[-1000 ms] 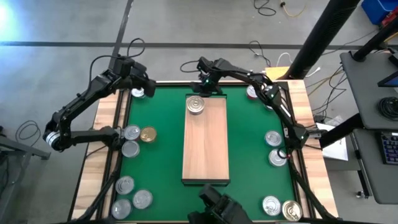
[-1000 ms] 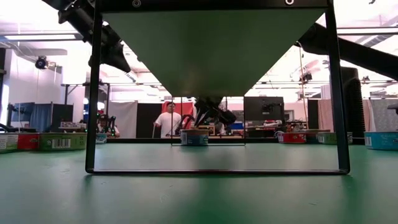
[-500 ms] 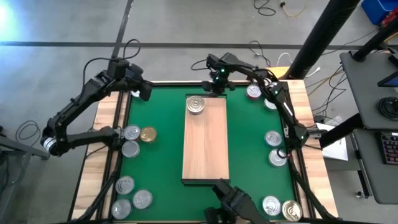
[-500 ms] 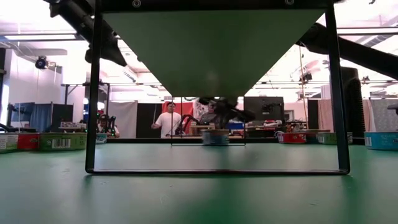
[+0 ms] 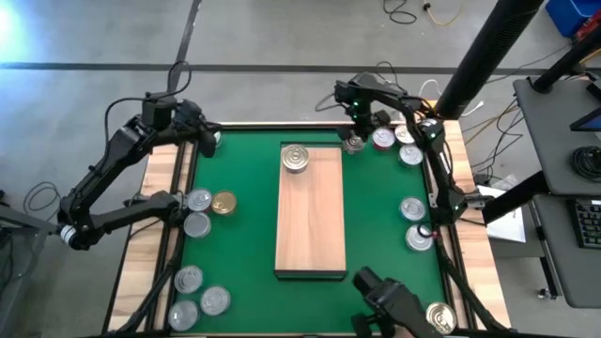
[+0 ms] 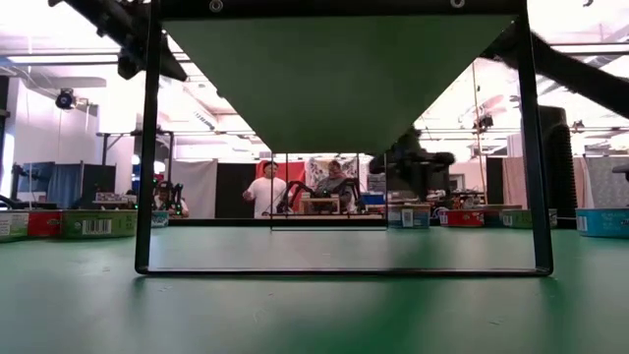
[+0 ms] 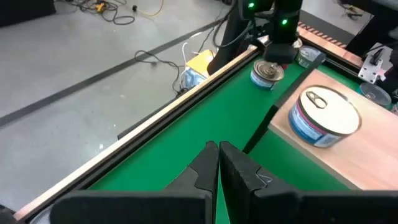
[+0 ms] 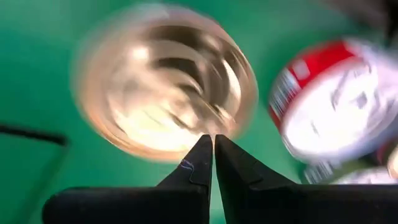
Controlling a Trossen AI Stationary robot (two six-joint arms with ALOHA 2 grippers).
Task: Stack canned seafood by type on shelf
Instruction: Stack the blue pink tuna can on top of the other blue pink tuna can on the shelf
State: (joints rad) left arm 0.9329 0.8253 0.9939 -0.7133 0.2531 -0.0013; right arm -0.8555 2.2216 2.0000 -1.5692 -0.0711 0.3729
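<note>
Looks like the picking step: right gripper (image 5: 355,134) sweeps a tin to the right, jaws shut, along the desk's far edge, beside the shelf (image 5: 311,221). Next it needs opening and lowering. Left gripper (image 5: 208,138) waits shut at the far left corner.

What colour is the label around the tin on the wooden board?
Blue, on the tin; clearest in the left wrist view.

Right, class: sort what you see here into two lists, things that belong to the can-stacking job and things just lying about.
Part of the job:
- shelf
- blue-labelled can on the shelf
- red-labelled can
- gold-topped can
- silver-topped cans at the left edge
- right pincer, shut, pushing a can
- left pincer, shut

Just lying about:
- cables on the floor
- people in the room behind
</note>
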